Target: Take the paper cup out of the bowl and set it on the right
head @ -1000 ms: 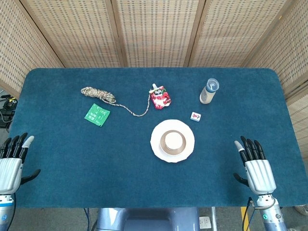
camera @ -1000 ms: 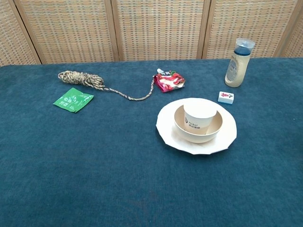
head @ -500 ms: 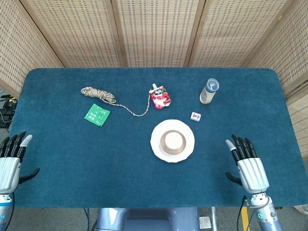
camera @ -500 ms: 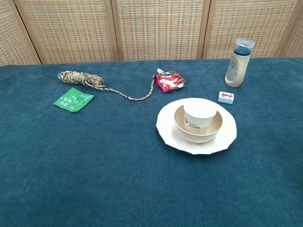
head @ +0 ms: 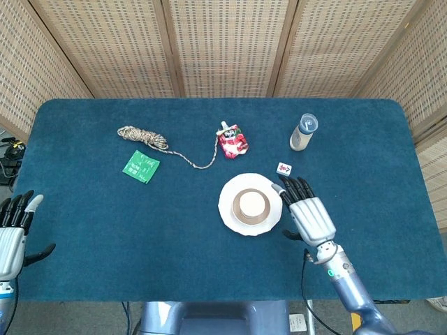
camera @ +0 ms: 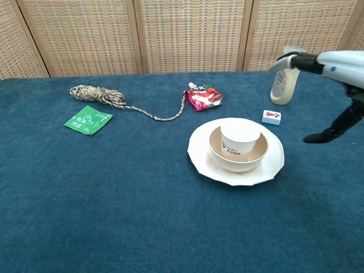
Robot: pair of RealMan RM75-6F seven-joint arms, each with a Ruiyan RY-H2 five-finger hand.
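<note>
A white paper cup [head: 251, 203] [camera: 240, 138] stands upright inside a cream bowl [camera: 259, 160], which sits on a white plate [head: 230, 217] [camera: 199, 152] at the table's middle. My right hand [head: 307, 216] [camera: 335, 65] hovers just right of the plate, fingers spread and empty, apart from the cup. At the table's near left edge my left hand [head: 11, 236] is open and holds nothing; the chest view does not show it.
A mahjong tile [head: 283, 168] [camera: 271, 117] lies just beyond the right hand. A small bottle [head: 303, 132] [camera: 284, 79] stands at the back right. A red pouch [head: 232, 139], a coiled rope [head: 143, 138] and a green packet [head: 140, 166] lie further left.
My right hand has swept from the table's near right edge leftward and forward to beside the plate, and it now shows in the chest view. The left hand has drifted slightly back.
</note>
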